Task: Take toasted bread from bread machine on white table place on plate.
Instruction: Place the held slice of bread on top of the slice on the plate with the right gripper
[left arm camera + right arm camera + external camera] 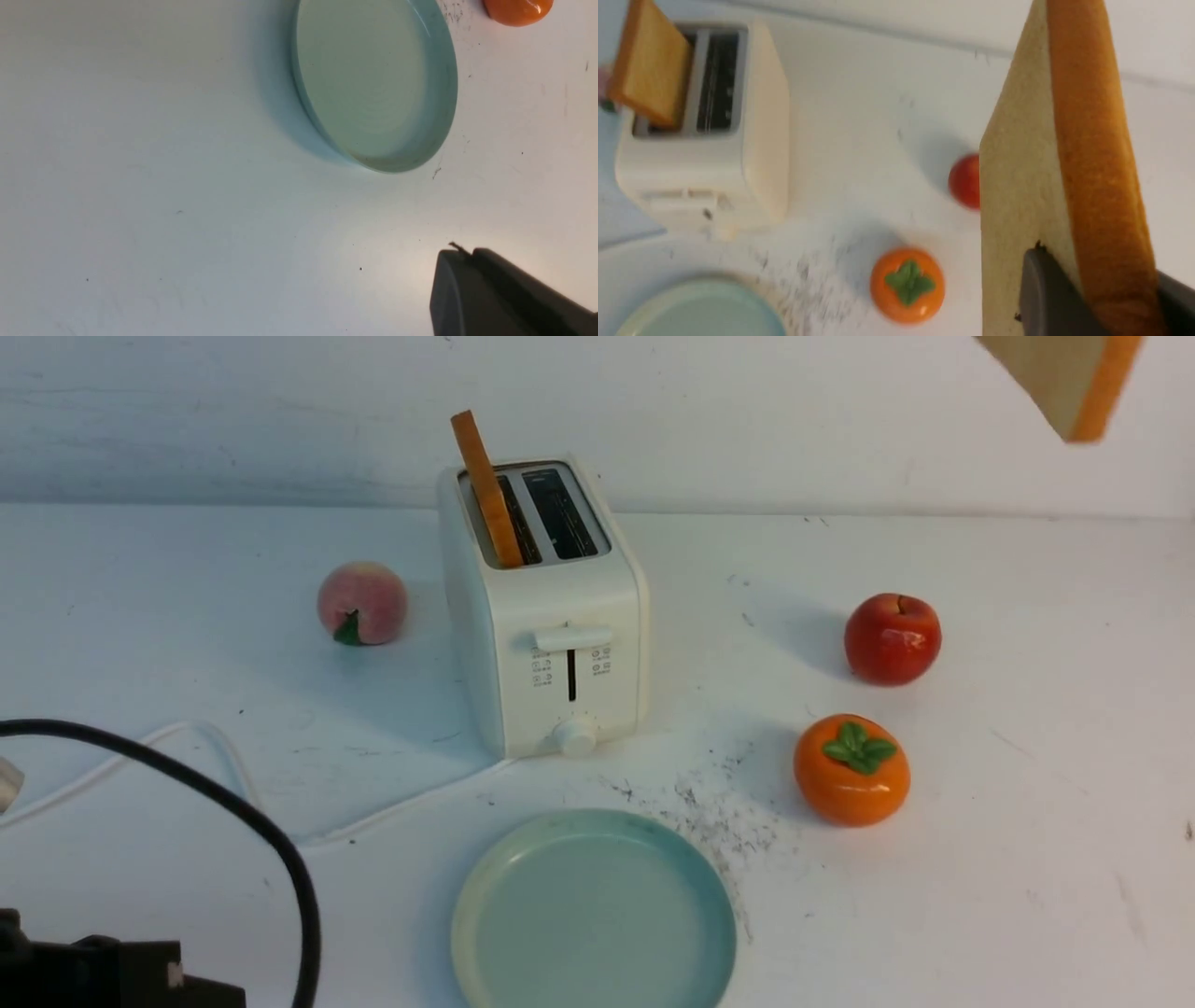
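The white bread machine stands at the middle of the white table. One slice of toasted bread leans in its left slot, and the right slot is empty. My right gripper is shut on the second slice and holds it high in the air, at the front view's top right corner. The pale blue-green plate lies empty in front of the toaster. My left gripper is shut and empty, well above bare table beside the plate.
A peach lies left of the toaster. A red apple and an orange persimmon lie to its right. The toaster's white cord and my left arm's black cable cross the front left.
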Motion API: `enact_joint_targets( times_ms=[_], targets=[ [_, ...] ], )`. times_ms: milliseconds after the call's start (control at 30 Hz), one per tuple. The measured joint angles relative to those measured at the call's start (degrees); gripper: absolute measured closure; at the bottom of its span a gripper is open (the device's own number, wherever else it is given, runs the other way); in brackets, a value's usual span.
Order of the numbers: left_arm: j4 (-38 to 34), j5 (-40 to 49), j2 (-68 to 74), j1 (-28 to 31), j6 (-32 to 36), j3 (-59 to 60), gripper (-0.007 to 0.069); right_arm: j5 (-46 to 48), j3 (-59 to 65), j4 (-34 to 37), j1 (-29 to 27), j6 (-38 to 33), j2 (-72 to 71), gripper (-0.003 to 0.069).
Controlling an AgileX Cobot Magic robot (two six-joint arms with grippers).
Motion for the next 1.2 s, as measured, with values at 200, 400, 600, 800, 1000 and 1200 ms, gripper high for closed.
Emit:
enact_joint_targets(
  times_ms=[200,400,600,800,1000,1200],
  targets=[
    [0.0,0.7,0.0,0.0,0.0,0.0,0.0623,-0.7,26.5,21.8,-0.3,-6.3,-2.6,0.0535],
    [0.1,0.7,0.0,0.0,0.0,0.0,0.0622,-11.5,44.3,47.0,-0.3,-23.5,-0.1,0.0535],
    [0.1,0.8,0.0,0.0,0.0,0.0,0.0622,-14.8,47.4,60.1,-0.3,-37.4,4.8,0.0535],
    [0.1,0.8,0.0,0.0,0.0,0.0,0.0617,-16.7,47.5,69.2,-0.3,-46.8,8.7,0.0535],
    [0.3,0.8,0.0,0.0,0.0,0.0,0.0608,-17.4,47.5,74.8,-0.3,-51.2,13.1,0.0535],
    [1.7,0.8,0.0,0.0,0.0,0.0,0.0607,-17.6,47.5,77.0,-0.3,-51.5,17.4,0.0535]
  ],
)
